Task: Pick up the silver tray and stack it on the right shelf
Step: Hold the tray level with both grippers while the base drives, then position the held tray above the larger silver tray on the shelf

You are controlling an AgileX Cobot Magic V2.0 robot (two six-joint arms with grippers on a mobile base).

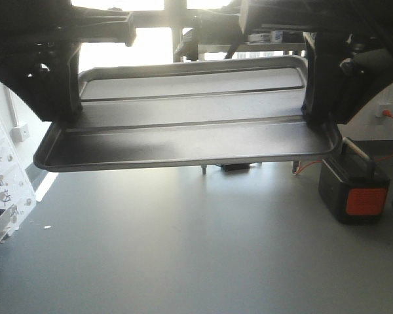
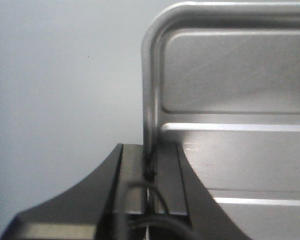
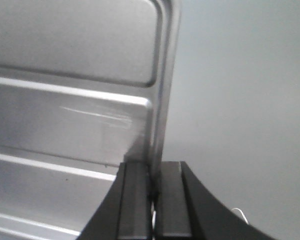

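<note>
Between the two arms, lifted clear of the grey surface [image 1: 183, 261] below, hangs the silver tray [image 1: 183, 140], its ridged inside facing up and its long axis running from one side of the robot to the other. The left tool [image 2: 150, 172] is closed narrowly on the rim of the tray's left short end, one finger inside the rim and one outside. The right tool [image 3: 154, 182] pinches the opposite short end in the same way. Side to side the tray looks about level, so each arm seems to carry an equal share.

No view shows the right shelf, so its direction and height cannot be read from the pictures. Going by its name, it should lie off toward the right arm's side. If so, the tray would travel along its own long axis with its right end leading, the right arm nearer the rack and the left arm following at the same spacing. A black-and-orange power unit [image 1: 354, 193] sits low on that side, well beneath the tray.
</note>
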